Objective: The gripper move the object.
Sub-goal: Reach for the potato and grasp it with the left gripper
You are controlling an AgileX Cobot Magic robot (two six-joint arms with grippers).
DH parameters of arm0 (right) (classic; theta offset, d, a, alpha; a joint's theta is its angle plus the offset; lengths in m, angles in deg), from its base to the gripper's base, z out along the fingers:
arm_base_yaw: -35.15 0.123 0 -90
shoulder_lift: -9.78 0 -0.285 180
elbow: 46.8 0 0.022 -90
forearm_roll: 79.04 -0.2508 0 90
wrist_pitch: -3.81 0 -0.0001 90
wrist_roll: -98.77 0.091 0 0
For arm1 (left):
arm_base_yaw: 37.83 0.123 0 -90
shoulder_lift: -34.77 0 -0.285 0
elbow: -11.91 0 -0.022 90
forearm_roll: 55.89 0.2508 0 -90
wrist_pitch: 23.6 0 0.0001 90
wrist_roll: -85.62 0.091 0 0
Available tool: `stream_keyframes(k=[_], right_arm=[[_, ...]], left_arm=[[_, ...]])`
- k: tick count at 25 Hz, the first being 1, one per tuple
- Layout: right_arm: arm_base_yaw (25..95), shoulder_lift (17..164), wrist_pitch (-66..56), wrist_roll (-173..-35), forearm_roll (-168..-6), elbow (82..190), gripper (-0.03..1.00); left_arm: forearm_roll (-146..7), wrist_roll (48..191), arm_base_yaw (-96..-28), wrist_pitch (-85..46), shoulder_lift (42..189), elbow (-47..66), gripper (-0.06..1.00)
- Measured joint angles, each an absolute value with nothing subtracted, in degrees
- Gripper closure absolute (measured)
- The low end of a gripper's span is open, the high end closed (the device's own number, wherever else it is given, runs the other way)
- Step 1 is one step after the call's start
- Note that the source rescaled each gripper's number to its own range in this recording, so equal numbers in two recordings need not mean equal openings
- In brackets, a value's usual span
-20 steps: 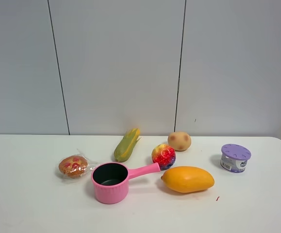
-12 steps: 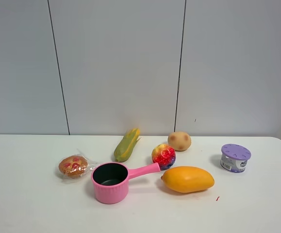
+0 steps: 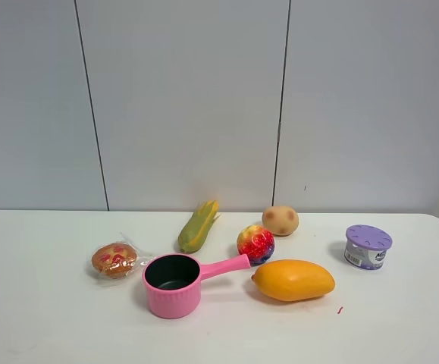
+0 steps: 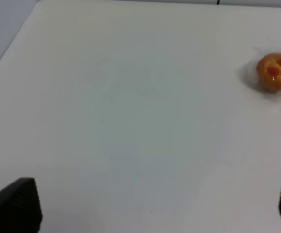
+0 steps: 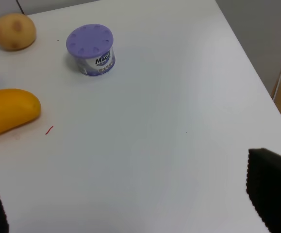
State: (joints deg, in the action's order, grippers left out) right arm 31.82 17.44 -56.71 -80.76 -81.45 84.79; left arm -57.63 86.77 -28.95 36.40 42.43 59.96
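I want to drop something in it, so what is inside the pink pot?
The pink pot shows only its dark lining, with nothing lying in it. Its near wall covers the front of the bottom, which cannot be checked.

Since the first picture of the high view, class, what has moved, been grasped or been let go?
Nothing visibly changed. The potato sits in the same spot behind the speckled ball, untouched; the pink pot, mango, corn and tin kept their places too.
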Motion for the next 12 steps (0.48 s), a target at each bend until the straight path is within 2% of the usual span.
stream_keyframes(k=[12], right_arm=[[31.82,17.44,-56.71,-80.76,-81.45,84.79,-0.03]], left_arm=[[-57.63,86.77,-28.95,36.40,42.43,59.96,-0.06]])
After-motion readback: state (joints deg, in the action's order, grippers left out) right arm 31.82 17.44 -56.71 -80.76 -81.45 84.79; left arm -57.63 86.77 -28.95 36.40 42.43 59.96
